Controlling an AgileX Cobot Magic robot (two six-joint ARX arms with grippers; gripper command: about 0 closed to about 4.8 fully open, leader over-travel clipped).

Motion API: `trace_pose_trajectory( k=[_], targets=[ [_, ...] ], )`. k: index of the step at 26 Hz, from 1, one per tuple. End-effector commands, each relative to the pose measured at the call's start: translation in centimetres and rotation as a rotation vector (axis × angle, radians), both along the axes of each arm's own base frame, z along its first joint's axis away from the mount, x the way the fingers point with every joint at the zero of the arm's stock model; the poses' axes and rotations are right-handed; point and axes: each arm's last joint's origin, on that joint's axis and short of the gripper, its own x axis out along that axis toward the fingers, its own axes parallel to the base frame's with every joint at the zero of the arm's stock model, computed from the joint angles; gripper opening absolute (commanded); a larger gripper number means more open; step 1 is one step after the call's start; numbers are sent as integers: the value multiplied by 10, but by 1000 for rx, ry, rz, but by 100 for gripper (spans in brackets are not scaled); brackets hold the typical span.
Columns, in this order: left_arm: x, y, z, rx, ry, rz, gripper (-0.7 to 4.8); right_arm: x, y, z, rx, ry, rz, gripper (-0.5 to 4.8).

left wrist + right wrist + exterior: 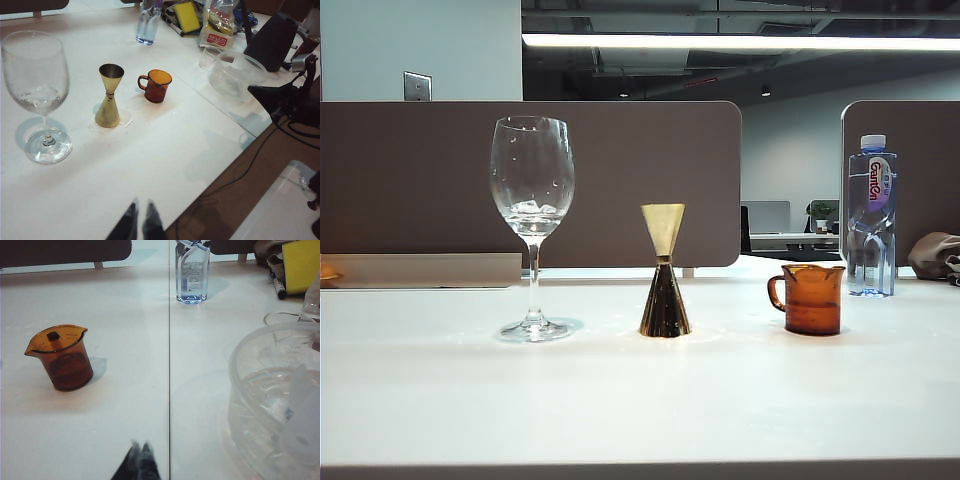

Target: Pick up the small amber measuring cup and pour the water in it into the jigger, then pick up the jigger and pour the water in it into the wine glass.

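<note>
Leftmost on the white table stands the wine glass, tall, clear and stemmed, droplets on its bowl and a little water at the bottom, its round foot flat on the surface. Next, near the middle, the jigger stands upright: a pale gold upper cone on a narrow waist over a darker, reflecting lower cone. Further right and apart from it sits the small amber measuring cup, translucent brown, loop handle facing the jigger, flared rim. Behind it stands a clear plastic water bottle with a white cap; its label reads roughly "GanCn". Neither arm shows from the front; the left gripper hangs above the near table edge with fingertips almost together, holding nothing, and the right gripper is pinched closed, empty, over the table near the cup
</note>
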Motion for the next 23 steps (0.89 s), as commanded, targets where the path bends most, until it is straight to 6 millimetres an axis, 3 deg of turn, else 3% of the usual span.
trace_pose_trajectory(
  k=[1, 23],
  targets=[
    [0, 0, 3, -14, -14, -5, 26, 1, 0, -2, 1, 2, -2, -5],
    [0, 0, 4, 1, -39, -3, 26, 1, 0, -2, 1, 2, -2, -5]
  ],
)
